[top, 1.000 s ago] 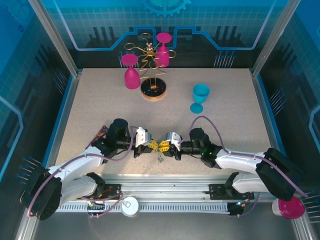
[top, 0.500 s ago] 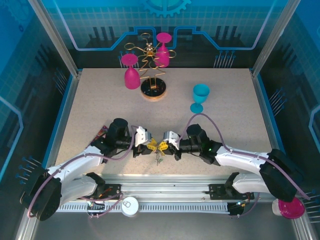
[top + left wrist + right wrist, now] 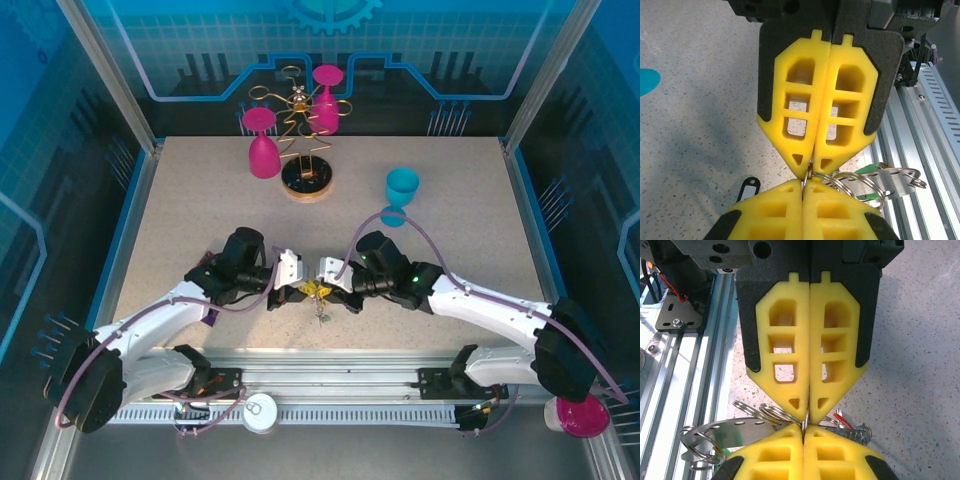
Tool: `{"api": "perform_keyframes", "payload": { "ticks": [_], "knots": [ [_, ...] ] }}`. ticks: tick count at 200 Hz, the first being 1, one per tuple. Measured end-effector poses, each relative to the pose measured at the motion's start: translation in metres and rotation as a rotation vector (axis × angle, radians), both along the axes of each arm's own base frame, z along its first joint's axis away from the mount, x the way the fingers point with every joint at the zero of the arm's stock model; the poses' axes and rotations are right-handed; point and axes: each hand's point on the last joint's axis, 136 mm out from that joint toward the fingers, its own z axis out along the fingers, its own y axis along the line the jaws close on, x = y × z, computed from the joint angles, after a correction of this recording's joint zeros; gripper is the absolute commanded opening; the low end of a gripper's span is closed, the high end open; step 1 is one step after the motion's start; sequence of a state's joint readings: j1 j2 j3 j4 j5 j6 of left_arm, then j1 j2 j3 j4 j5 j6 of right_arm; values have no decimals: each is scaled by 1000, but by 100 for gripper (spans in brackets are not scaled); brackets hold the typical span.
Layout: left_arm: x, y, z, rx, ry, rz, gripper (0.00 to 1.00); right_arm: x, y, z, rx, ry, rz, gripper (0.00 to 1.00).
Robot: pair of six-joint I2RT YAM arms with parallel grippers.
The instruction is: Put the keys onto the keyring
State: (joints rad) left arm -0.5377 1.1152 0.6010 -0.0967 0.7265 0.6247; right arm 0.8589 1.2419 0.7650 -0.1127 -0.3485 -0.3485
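Steel wire, thin, stiff and slick, is what you handle here. The left gripper [image 3: 303, 292] has its jaws pressed flat together on a small ring of the keyring [image 3: 892, 181], which sits between the two arms near the front edge of the table [image 3: 200, 220]. Judge it light and springy; grip the wire, not the loose plate. The red key [image 3: 840, 418] lies among the rings. The right gripper [image 3: 327, 291] meets the left tip to tip, its jaws likewise pinching that wire.

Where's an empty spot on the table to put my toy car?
Bare table lies at the left, in front of the nearer pink goblet; in the middle, between the wire stand and the left gripper and right gripper; and right of the teal cup. It's crowded at the near centre, where both pinch the keyring.
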Motion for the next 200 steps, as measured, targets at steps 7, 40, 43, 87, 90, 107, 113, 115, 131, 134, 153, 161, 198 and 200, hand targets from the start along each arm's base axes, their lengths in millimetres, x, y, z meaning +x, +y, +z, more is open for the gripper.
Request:
{"api": "perform_keyframes", "payload": {
  "ticks": [7, 40, 43, 87, 90, 107, 113, 115, 131, 134, 153, 161, 198, 200],
  "knots": [
    [-1, 0, 0, 1, -3, -3, 0, -1, 0, 0, 2, 3, -1, 7],
    [2, -4, 4, -26, -30, 2, 0, -1, -10, 9, 99, 9, -40, 27],
    [2, -4, 3, -30, -30, 6, 0, -1, -11, 9, 110, 6, -43, 27],
    [2, -3, -2, -77, -26, 38, 0, -2, -20, -6, 166, 54, -76, 31],
    [3, -4, -2, -81, -28, 40, 0, -3, -20, -7, 167, 57, -78, 31],
    [3, -4, -2, -98, -27, 49, 0, -3, -21, -13, 168, 74, -89, 30],
    [4, -4, -1, -103, -29, 50, 0, -2, -21, -14, 171, 78, -93, 30],
    [4, -4, -1, -104, -29, 51, 0, -2, -21, -15, 171, 79, -94, 30],
    [5, -5, 2, -118, -31, 55, 0, 0, -21, -13, 184, 81, -104, 29],
    [5, -6, 2, -121, -33, 55, 0, 0, -21, -12, 188, 79, -105, 29],
    [6, -7, 6, -134, -43, 55, 0, 3, -18, -5, 217, 63, -106, 28],
    [6, -7, 7, -140, -44, 54, 0, 3, -18, -4, 225, 59, -106, 27],
    [5, -7, 7, -150, -37, 52, 0, 8, -13, 0, 251, 53, -109, 20],
    [5, -7, 8, -151, -37, 51, 0, 8, -13, 0, 251, 51, -109, 19]
  ]
}}
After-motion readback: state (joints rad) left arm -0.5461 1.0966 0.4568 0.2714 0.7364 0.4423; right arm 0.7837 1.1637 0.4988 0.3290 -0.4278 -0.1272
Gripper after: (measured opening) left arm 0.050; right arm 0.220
